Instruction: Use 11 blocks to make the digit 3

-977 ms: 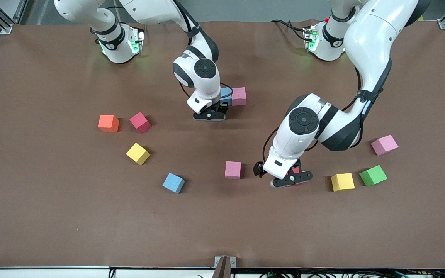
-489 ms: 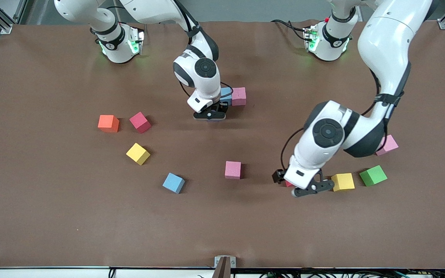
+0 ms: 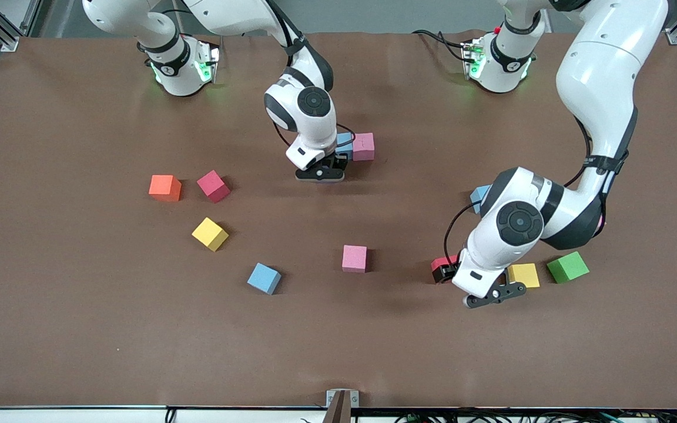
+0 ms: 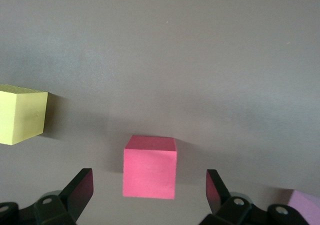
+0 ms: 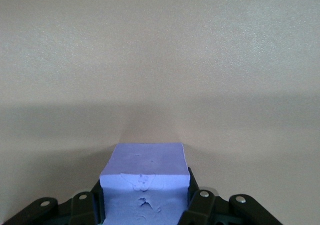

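Barely begun: only a light blue cube [image 3: 344,141] and pink cube [image 3: 364,146] sit joined. The right gripper [image 3: 321,174] clamps a purple cube [image 5: 144,177]; the left gripper [image 3: 494,294] hangs wide open over a red cube [image 4: 150,166].

Cubes on the brown table [image 3: 80,329] — orange cube [image 3: 164,187], green cube [image 3: 567,267], purple cube [image 5: 144,180].

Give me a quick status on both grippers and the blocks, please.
Left gripper open over red block. Right gripper shut on purple block, beside blue and pink blocks. Nothing obstructing.
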`<state>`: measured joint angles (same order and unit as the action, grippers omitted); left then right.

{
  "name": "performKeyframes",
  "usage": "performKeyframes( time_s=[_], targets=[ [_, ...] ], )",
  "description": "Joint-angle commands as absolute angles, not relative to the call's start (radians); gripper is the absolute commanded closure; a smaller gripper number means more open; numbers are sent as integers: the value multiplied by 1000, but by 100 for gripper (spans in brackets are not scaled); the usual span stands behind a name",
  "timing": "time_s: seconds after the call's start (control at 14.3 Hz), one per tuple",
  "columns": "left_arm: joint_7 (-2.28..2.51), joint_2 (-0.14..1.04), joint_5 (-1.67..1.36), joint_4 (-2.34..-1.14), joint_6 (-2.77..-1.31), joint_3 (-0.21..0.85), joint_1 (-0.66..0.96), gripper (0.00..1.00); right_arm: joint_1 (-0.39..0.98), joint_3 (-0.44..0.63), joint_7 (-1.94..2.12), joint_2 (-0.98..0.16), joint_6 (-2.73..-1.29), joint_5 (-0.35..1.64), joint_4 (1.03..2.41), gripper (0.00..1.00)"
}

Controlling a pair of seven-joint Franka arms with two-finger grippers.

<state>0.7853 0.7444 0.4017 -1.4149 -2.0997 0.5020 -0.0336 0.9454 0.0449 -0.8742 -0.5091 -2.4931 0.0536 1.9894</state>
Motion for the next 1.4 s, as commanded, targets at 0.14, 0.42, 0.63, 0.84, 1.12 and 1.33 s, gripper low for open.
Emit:
performKeyframes(
  time_s=[0.14,0.42,0.63,0.84,1.12,1.33],
  targets=[
    [759,770,390,-1399,-2080,506,-46,0,956,45,-842,-477,-2474,57,2043,96],
    [761,795,321,-1399,-2080,505,-46,2,957,44,-848,-482,-2485,57,2042,96],
    [761,810,327,-1401,-2080,492,-28,3,957,45,-856,-483,-2487,58,2040,87],
    [753,811,339,-1401,-2080,471,-21,5,953,46,-856,-483,-2484,58,2028,0],
    [749,824,394,-1401,-2080,471,-23,5,943,49,-816,-485,-2439,57,1984,0],
    [749,836,388,-1399,-2080,471,-2,5,924,54,-784,-469,-2271,58,1890,0]
  ],
)
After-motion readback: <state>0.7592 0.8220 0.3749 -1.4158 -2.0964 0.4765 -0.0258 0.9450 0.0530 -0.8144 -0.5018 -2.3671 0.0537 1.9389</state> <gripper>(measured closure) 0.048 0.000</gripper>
